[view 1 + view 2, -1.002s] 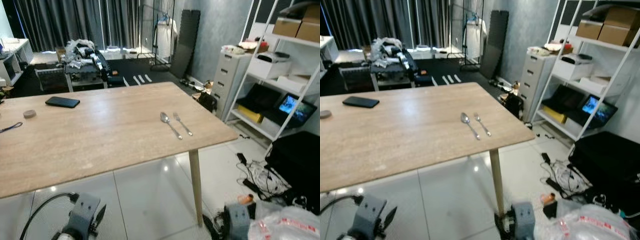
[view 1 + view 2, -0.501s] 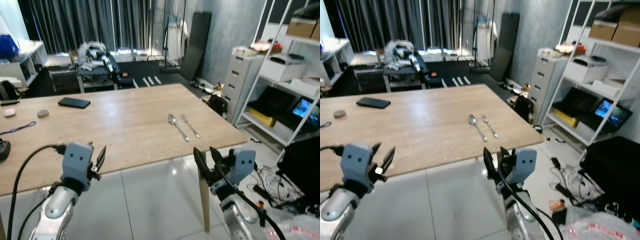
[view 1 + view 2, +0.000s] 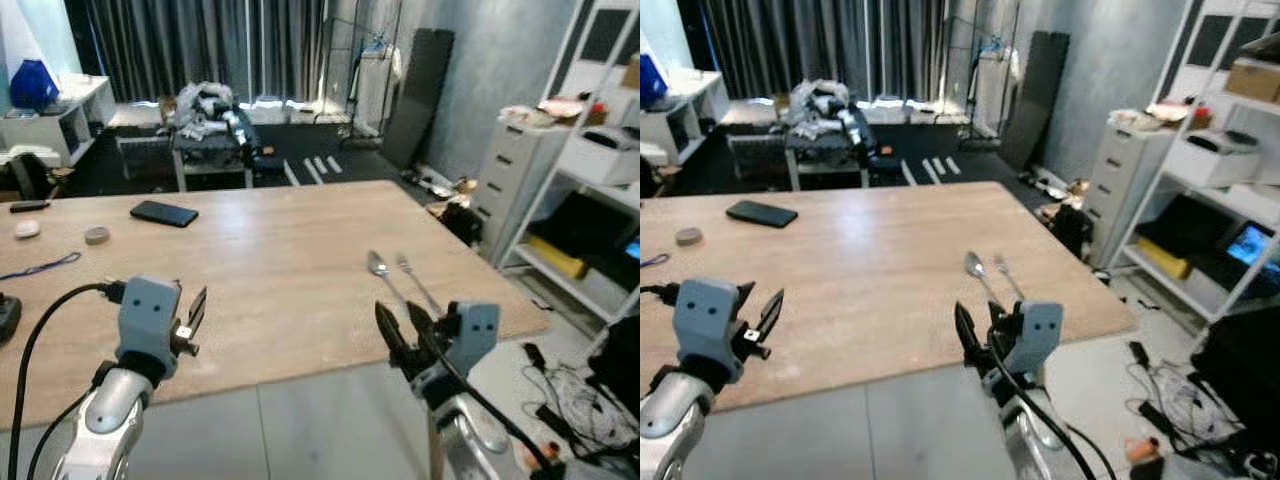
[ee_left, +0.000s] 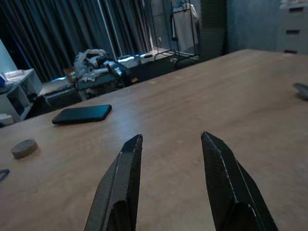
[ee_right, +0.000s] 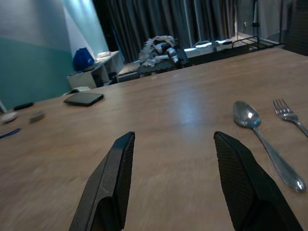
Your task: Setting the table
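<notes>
Both grippers up at the near table edge, nothing held; cutlery is the target.

Eye views: spoon [image 3: 378, 266] and fork [image 3: 404, 265] lie side by side, near the right end of the table [image 3: 280, 260]. Right gripper [image 3: 400, 328] is closest, fingers spread; I'd come in low and straight for the spoon handle and keep off the fork. Left gripper [image 3: 196, 307] hovers at the near left. Phone [image 3: 164, 213] and small disc [image 3: 96, 235] sit far left, well clear.
Left wrist: fingers [image 4: 120, 178] apart, empty, phone [image 4: 82, 114] ahead.
Right wrist: fingers [image 5: 111, 173] wide, spoon [image 5: 250, 118] just beyond, path unobstructed.
</notes>
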`<state>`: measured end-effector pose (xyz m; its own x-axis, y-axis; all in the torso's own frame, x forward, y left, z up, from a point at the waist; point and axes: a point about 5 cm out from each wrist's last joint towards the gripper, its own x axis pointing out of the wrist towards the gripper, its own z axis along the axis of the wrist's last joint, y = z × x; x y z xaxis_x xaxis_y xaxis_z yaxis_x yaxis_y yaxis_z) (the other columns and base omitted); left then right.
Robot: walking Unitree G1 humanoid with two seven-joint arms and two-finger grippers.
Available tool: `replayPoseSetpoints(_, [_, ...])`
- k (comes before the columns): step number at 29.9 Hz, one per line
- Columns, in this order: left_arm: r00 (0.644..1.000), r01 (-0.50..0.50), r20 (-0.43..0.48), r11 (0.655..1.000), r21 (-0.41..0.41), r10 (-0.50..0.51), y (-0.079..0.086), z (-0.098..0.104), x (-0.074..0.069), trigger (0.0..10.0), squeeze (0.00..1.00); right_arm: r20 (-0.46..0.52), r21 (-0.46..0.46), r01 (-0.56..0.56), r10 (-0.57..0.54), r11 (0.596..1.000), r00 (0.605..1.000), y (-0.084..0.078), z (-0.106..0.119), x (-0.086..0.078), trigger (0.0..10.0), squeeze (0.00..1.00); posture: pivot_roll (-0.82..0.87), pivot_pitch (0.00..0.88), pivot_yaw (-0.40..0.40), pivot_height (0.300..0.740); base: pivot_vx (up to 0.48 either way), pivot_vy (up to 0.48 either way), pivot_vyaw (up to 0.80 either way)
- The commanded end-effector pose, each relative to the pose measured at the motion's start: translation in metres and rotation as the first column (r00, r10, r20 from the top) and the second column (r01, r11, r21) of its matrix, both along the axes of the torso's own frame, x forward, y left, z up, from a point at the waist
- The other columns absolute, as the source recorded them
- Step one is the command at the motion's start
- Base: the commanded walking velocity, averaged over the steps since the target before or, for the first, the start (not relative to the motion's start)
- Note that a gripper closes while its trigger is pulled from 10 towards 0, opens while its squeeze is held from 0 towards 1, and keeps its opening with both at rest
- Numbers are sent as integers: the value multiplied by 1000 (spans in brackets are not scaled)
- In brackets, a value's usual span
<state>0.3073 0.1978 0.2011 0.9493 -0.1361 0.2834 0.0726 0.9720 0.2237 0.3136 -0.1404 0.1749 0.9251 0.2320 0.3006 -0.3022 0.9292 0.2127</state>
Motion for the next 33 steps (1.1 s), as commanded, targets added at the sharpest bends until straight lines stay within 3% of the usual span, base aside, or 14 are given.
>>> replayPoseSetpoints(1, [1000,12,-10,1000,2,-12,-4,-1,-1,10000,0,-22,0,25,-25,1000,999,-7,-3,-1,10000,0,31,41,62,740,480,0,0])
replayPoseSetpoints(17, [999,1,-37,1000,0,-1,-5,-2,-1,10000,0,-36,-1,14,-14,1000,999,-5,-2,-3,10000,0,30,47,63,740,429,0,0])
replayPoseSetpoints(30, [998,-18,-54,1000,-9,17,-9,-3,0,10000,0,-49,10,-2,3,1000,999,-3,-3,-3,10000,0,30,46,63,740,0,0,0])
replayPoseSetpoints(33, [998,-21,-52,1000,-17,20,-9,-3,0,10000,0,-50,13,-4,4,1000,999,-3,-3,-3,10000,0,30,45,64,740,0,-399,0])
